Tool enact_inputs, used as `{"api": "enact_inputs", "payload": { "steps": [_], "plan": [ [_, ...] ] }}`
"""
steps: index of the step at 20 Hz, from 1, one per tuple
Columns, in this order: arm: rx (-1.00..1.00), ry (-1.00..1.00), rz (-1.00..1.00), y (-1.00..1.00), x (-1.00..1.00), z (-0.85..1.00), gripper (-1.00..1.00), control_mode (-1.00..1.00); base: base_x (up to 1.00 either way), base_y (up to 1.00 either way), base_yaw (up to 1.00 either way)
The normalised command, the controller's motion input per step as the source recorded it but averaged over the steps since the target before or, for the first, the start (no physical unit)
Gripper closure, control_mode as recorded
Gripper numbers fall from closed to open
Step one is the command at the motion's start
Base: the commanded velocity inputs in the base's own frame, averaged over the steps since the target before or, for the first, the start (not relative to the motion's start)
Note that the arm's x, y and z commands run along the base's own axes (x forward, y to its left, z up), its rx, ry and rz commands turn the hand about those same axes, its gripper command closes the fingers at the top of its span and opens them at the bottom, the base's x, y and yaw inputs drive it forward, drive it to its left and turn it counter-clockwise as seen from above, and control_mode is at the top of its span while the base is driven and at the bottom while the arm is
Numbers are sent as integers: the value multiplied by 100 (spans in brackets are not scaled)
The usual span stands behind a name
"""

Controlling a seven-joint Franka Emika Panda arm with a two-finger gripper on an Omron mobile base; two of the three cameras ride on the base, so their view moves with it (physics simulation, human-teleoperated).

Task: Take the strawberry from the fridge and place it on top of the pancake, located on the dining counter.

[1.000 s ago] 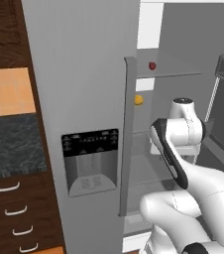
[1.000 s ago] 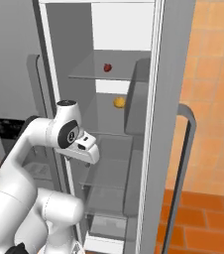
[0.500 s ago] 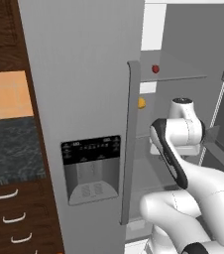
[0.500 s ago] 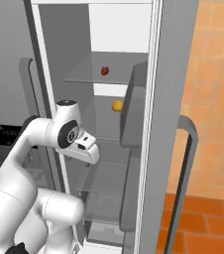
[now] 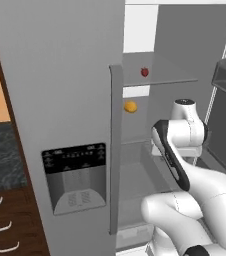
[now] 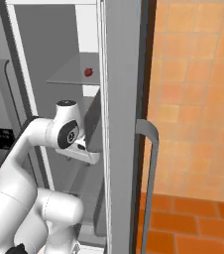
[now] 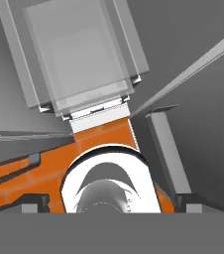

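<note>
In the left base view, the fridge (image 5: 65, 100) fills the left and centre of the frame, its closed grey door carrying a black dispenser panel (image 5: 75, 170) and a long vertical handle (image 5: 116, 150). Right of that door the compartment stands open. The strawberry (image 5: 144, 72) sits on a glass shelf (image 5: 160, 77) in the upper middle of the frame. Below it and a little to the left lies a small orange-yellow fruit (image 5: 130, 106). The white arm (image 5: 185, 165) rises from the lower right, its upper joint well below the strawberry.

In the right base view, the strawberry (image 6: 88, 72) lies on the same shelf in the upper left, close to the edge of the open fridge door (image 6: 124, 124), which runs down the centre of the frame with its handle (image 6: 151, 173). An orange tiled wall (image 6: 198, 99) fills the right side. The gripper (image 6: 86, 154) hangs at centre left, beneath the berry, its jaws standing wide with nothing between them.

In the hand view, fridge drawers (image 7: 79, 59) appear at the top, with orange floor tiles (image 7: 99, 136) lower down.
</note>
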Motion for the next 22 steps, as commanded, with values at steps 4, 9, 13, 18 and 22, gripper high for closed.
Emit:
{"api": "enact_inputs", "payload": {
  "steps": [4,9,13,18,22],
  "plan": [
    [0,0,0,0,0,0,-100,100,52,0,0],
    [0,0,0,0,0,0,-100,100,39,0,0],
    [0,0,0,0,0,0,-100,100,33,-5,0],
    [0,0,0,0,0,0,-100,100,17,0,0],
    [0,-7,0,0,25,4,-100,-100,0,0,0]
  ]
}}
